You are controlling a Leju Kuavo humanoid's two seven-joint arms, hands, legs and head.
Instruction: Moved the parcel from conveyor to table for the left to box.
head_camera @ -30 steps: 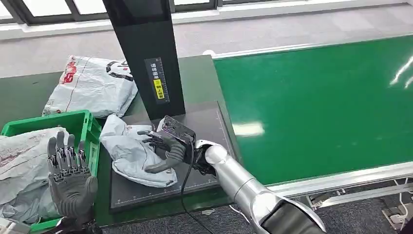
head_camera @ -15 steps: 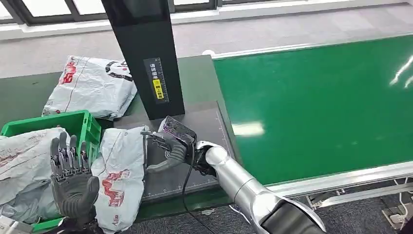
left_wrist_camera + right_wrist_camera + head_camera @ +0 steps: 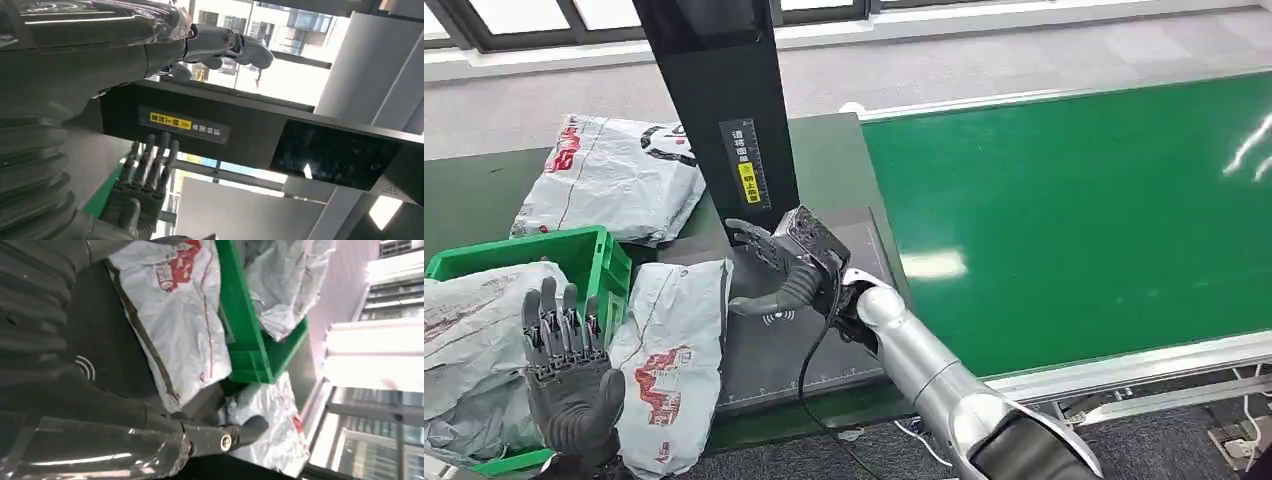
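From the head view I have the parcel (image 3: 669, 365), a grey poly mailer with red print, lying flat on the worktop (image 3: 834, 160). Its long side touches the wall of the green crate (image 3: 609, 262) at about 9 o'clock from it, and its other edge overlaps the dark scanning mat (image 3: 824, 345); its near end hangs toward the worktop's front edge. In the right wrist view the same parcel (image 3: 175, 315) lies against the crate (image 3: 247, 347).

My right hand (image 3: 774, 268) is above the mat, at about 2 o'clock from the parcel and clear of it, fingers partly bent and holding nothing. It is just in front of the foot of the black scanner column (image 3: 724, 110), whose yellow label (image 3: 747, 180) faces me.

My left hand (image 3: 569, 375) is raised at about 9 o'clock from the parcel, over the near corner of the crate, palm toward the camera, fingers straight and apart, empty.

Inside the crate lies another grey mailer (image 3: 474, 340). A third bag (image 3: 614, 175), white with red and black print, rests on the worktop at 11 o'clock, behind the crate. The green conveyor belt (image 3: 1084, 210) runs off at 3 o'clock.
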